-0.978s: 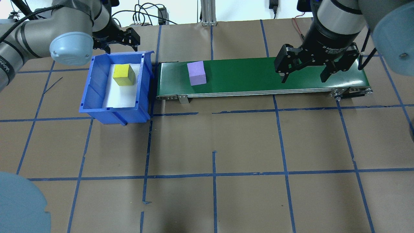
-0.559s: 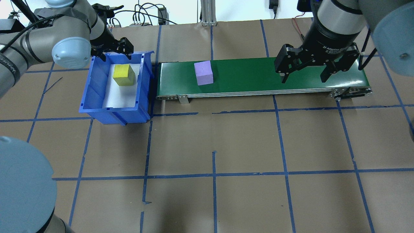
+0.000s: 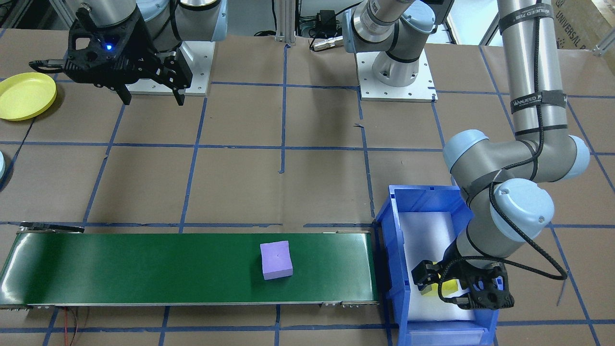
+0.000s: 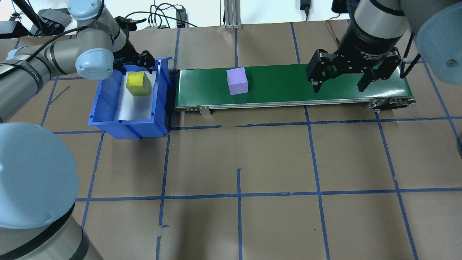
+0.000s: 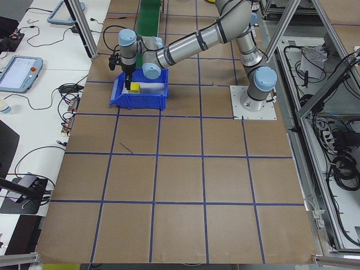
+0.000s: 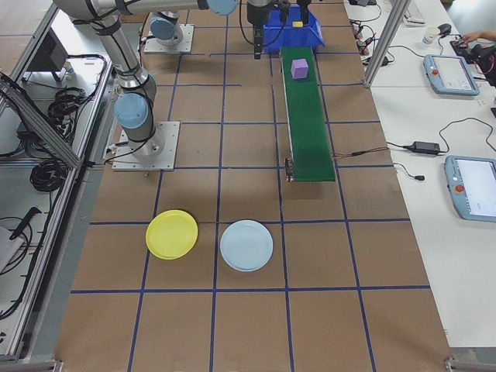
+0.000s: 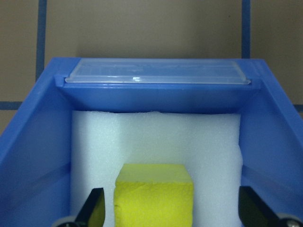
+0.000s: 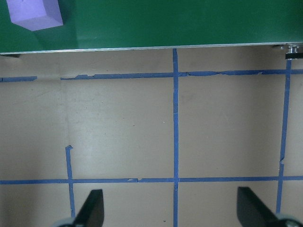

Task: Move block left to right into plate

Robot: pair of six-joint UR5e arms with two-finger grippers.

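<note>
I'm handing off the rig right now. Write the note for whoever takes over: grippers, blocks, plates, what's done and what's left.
Left gripper: open, down in the blue bin, fingers either side of the yellow block, not closed on it.
Right gripper: open and empty, hovering over the table beside the green conveyor.
Purple block: on the conveyor, nearer the bin end, short of the right gripper.
Yellow plate and light blue plate: both empty, on the table beyond the belt's end.
Done: purple block is on the belt.
Left: right arm picks purple and plates it; yellow block still needs grasping, belt transfer and plating.
</note>
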